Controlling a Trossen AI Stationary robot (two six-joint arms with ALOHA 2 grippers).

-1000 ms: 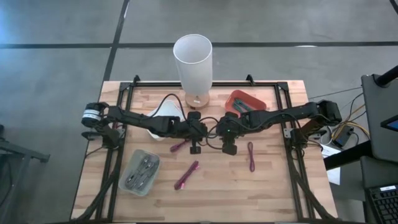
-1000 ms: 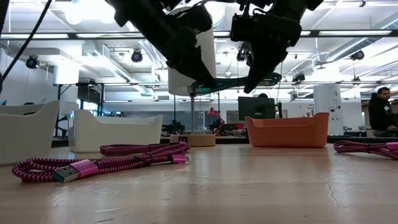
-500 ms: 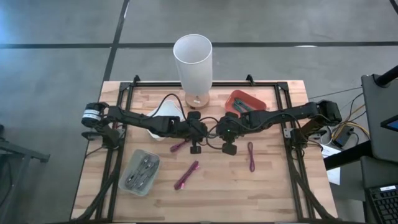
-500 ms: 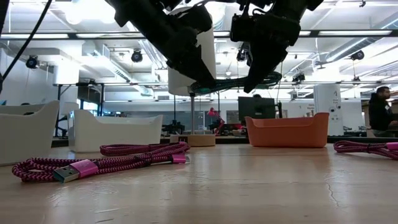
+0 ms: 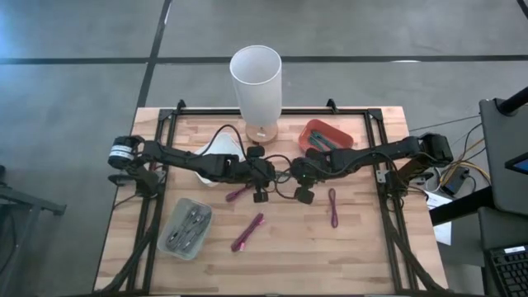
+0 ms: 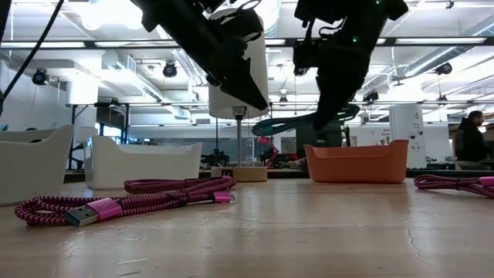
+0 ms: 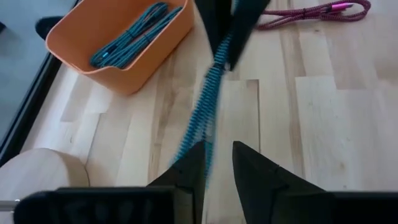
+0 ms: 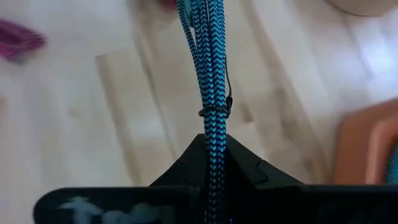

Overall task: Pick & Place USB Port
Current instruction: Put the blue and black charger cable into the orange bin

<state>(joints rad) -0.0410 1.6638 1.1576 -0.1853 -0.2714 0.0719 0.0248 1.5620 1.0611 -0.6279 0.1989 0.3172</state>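
Right gripper (image 8: 211, 146) clamped on bundled teal braided USB cable (image 8: 208, 56) mid-table; left gripper (image 7: 216, 163) part-open and clear of it.

The blue braided USB cable (image 8: 210, 81) is bundled up with a thin dark tie around it, hanging in the air above the table and pinched at one end in the right pincer (image 8: 210, 149). Its other end hangs free just beyond the left pincer's (image 7: 217, 158) parted fingers. More blue cables (image 7: 134, 34) are lying in the orange bin (image 7: 118, 68).
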